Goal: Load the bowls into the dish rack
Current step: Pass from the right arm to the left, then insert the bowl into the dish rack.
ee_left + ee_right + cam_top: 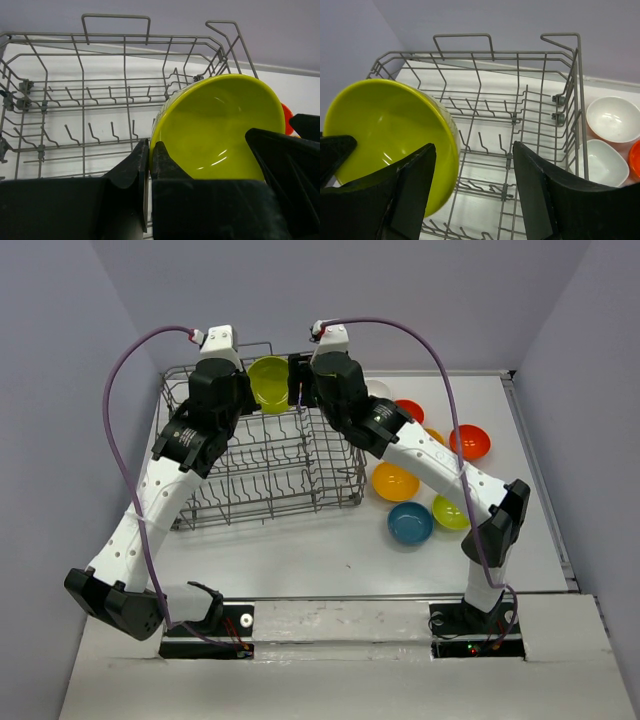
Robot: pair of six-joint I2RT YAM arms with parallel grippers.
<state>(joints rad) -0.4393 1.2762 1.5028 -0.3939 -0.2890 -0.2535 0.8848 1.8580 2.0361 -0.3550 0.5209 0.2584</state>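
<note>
My left gripper (150, 146) is shut on the rim of a lime green bowl (220, 125) and holds it tilted above the far part of the grey wire dish rack (125, 36). From the top the bowl (268, 383) hangs between both grippers over the rack (270, 502). My right gripper (474, 147) is open just right of the bowl (385, 125), and its left finger overlaps the bowl's edge in view. No bowls show in the visible parts of the rack (517, 52). My left gripper (243, 390) and right gripper (300, 390) both point towards the back wall.
Right of the rack on the table lie two white bowls (378, 390), two red-orange bowls (408, 410) (470, 442), two orange-yellow bowls (395, 481) (432, 436), a teal bowl (410, 523) and a lime green bowl (450, 512). Two white bowls (612, 117) (605, 162) show beyond the rack wall.
</note>
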